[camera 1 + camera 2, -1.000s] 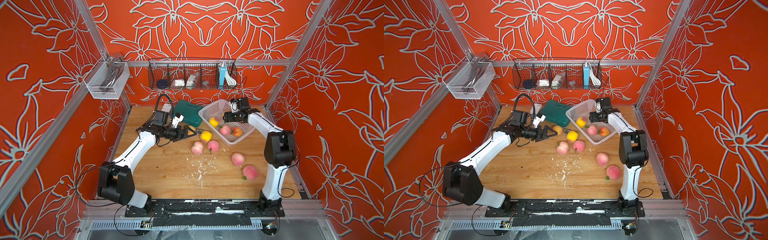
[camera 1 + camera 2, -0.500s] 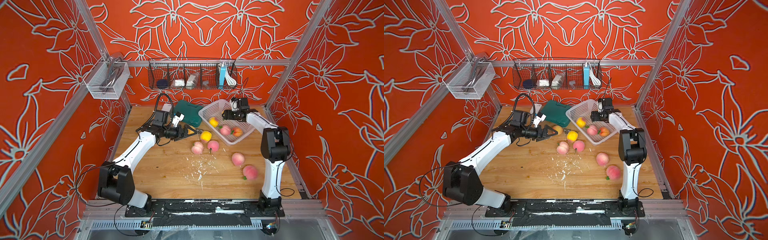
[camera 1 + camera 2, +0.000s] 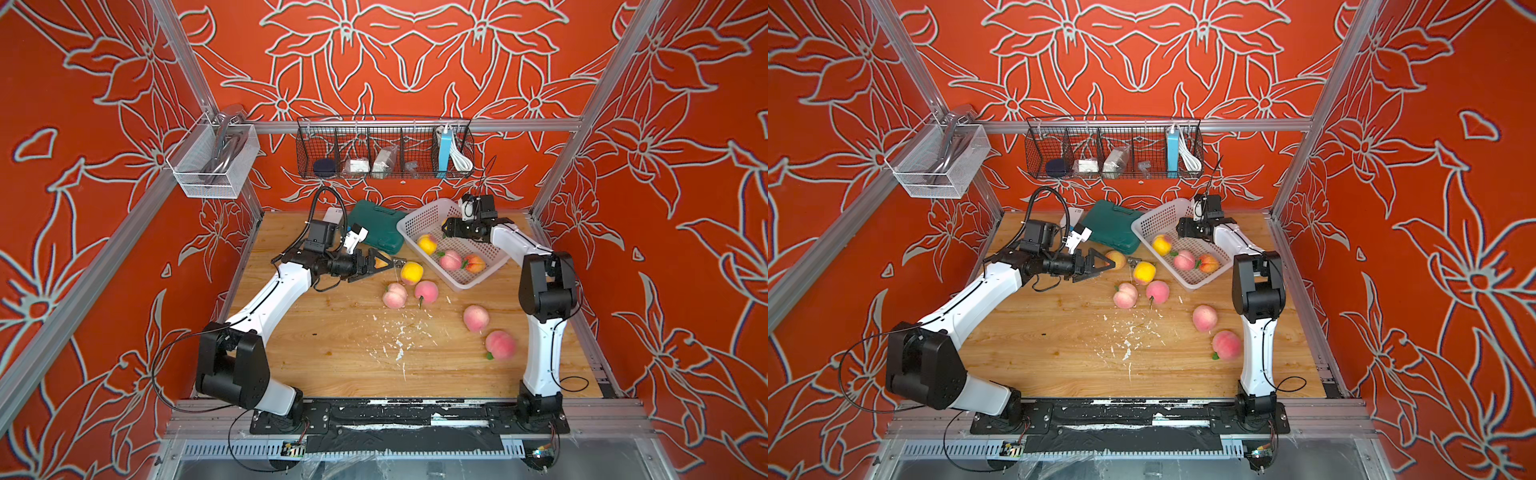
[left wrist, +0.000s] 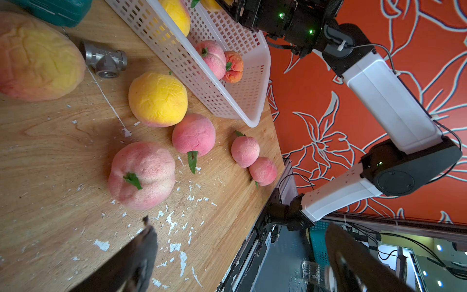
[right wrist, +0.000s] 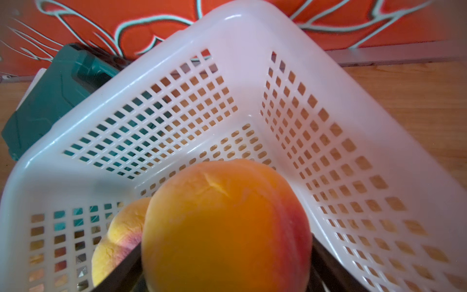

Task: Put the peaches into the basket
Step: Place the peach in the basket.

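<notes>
Over basket (image 3: 482,277) your right gripper (image 5: 227,257) reaches level from bent arm, jaws wide, pinching orange peach (image 5: 225,227). Your left gripper (image 3: 384,262) stretches low over table (image 3: 332,357), jaws spread, empty; six peaches (image 3: 395,296) loose nearby.

Pale perforated basket (image 3: 478,277); pink, yellow-orange peaches (image 3: 411,272)

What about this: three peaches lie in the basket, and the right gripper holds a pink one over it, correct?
Not pink. The peach in the right gripper is orange-yellow, as the right wrist view shows. Three peaches do lie in the basket.
</notes>
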Motion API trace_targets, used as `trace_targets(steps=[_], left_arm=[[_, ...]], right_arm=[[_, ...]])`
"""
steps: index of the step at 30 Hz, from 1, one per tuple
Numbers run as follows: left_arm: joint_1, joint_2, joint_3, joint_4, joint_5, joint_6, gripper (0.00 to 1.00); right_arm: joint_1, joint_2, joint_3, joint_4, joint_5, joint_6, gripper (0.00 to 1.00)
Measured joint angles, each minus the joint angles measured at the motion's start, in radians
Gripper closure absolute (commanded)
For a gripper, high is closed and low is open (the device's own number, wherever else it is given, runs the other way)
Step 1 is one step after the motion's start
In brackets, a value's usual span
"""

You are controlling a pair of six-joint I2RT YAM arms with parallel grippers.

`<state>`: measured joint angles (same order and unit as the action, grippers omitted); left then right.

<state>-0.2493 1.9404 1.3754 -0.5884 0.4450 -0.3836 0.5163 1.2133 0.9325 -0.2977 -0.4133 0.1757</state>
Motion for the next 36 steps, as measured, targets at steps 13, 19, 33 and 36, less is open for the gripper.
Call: trace_targets(steps=[13, 19, 33, 36], left_arm=[[-0.005, 0.004, -0.016, 0.010, 0.002, -0.005, 0.32], [-0.005, 0.004, -0.016, 0.014, 0.005, -0.010, 0.32], [-0.008, -0.176, -0.029, -0.004, 0.076, -0.026, 0.32], [-0.014, -0.218, -0.029, -0.005, 0.117, -0.028, 0.32]], right_arm=[[-0.002, -0.007, 0.000, -0.001, 0.005, 0.000, 0.01], [-0.006, -0.013, 0.000, -0.006, 0.000, -0.005, 0.01], [-0.006, -0.008, 0.042, -0.066, -0.132, -0.077, 0.01], [-0.005, -0.002, 0.042, -0.058, -0.172, -0.076, 0.01]])
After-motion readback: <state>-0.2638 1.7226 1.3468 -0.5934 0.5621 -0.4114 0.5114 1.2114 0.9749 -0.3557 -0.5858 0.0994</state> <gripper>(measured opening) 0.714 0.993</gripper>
